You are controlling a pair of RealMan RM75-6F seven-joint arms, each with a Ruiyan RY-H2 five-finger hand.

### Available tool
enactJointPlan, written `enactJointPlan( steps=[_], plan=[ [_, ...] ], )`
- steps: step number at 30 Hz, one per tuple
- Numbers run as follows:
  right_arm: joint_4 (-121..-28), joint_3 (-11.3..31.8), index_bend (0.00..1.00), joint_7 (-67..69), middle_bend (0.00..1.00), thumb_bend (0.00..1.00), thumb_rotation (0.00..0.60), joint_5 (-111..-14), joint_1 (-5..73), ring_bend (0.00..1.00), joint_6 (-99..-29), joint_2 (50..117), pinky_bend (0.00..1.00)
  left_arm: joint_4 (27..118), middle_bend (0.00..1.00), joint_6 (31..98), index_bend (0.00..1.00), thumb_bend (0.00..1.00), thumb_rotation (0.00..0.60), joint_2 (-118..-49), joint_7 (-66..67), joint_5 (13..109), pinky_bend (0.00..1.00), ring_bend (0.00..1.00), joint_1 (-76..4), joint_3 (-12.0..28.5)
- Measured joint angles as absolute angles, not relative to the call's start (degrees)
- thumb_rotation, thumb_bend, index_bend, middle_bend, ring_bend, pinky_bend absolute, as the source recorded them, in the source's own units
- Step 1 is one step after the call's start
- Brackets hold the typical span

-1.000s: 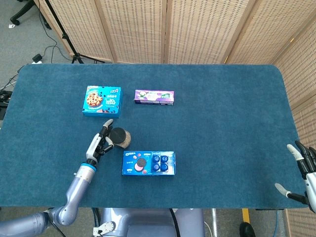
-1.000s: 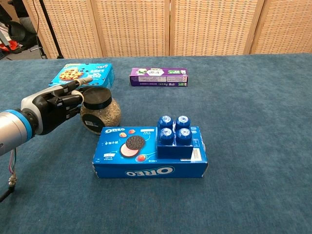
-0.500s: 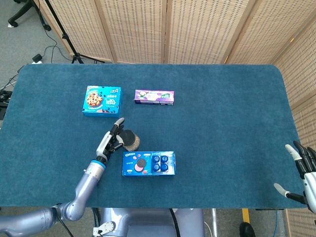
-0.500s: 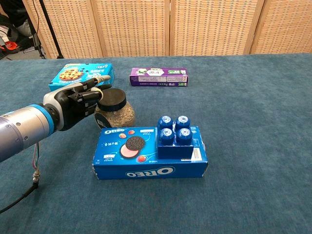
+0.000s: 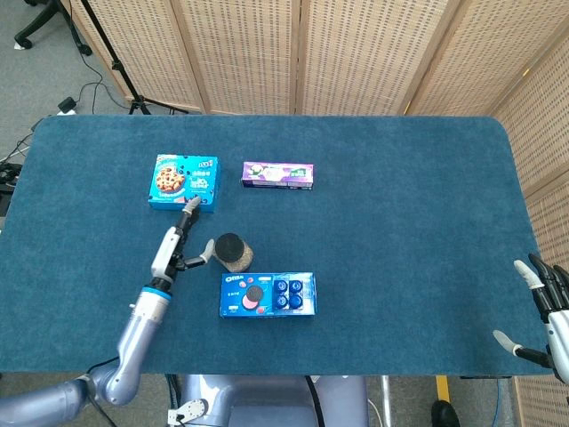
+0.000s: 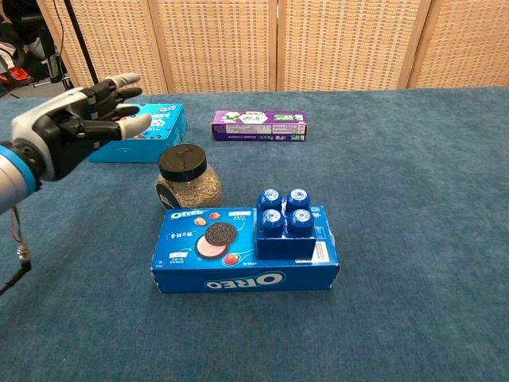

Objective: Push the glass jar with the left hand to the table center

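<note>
The glass jar has a black lid and grainy contents. It stands upright just behind the left end of the Oreo box. My left hand is lifted off to the jar's left, fingers spread, holding nothing and apart from the jar. My right hand hangs open at the table's front right edge, seen only in the head view.
A blue cookie box lies behind the left hand. A purple box lies further back toward the middle. Folding screens stand behind the table.
The jar slid right toward the Oreo box under the left hand's push. The left hand has since let go and drawn back up and to the left. The right hand has not moved.
</note>
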State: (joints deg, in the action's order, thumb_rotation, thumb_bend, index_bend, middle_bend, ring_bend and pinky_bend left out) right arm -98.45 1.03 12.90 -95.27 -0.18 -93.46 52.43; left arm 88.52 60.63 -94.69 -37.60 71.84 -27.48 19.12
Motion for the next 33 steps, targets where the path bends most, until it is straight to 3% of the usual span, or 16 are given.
enactJointPlan(
  steps=[3, 16, 24, 33],
  plan=[
    [-98.5, 1.0, 0.0, 13.0, 0.0, 0.0, 0.6, -95.4, -0.2, 0.0, -93.6, 52.4, 0.0, 88.8, 0.0, 62.6, 0.0, 0.0, 0.6, -92.0, -34.4, 74.9, 0.0, 0.0, -26.8, 18.0],
    [-98.7, 1.0, 0.0, 13.1, 0.0, 0.0, 0.6, -95.2, -0.1, 0.0, -93.3, 52.3, 0.0, 86.0, 0.0, 65.0, 0.0, 0.0, 0.6, -84.6, -4.0, 79.4, 0.0, 0.0, -28.0, 13.7],
    [-98.7, 1.0, 0.0, 13.0, 0.0, 0.0, 0.6, -95.2, 0.0, 0.0, -93.1, 52.4, 0.0, 83.8, 0.0, 65.5, 0.0, 0.0, 0.6, -85.4, 9.3, 81.0, 0.0, 0.0, -30.4, 11.8],
    [-98.7, 1.0, 0.0, 13.2, 0.0, 0.0, 0.6, -95.0, 0.1, 0.0, -93.0, 52.3, 0.0, 80.9, 0.0, 64.7, 0.0, 0.0, 0.6, -91.1, 14.0, 78.7, 0.0, 0.0, -32.5, 11.1]
  ],
)
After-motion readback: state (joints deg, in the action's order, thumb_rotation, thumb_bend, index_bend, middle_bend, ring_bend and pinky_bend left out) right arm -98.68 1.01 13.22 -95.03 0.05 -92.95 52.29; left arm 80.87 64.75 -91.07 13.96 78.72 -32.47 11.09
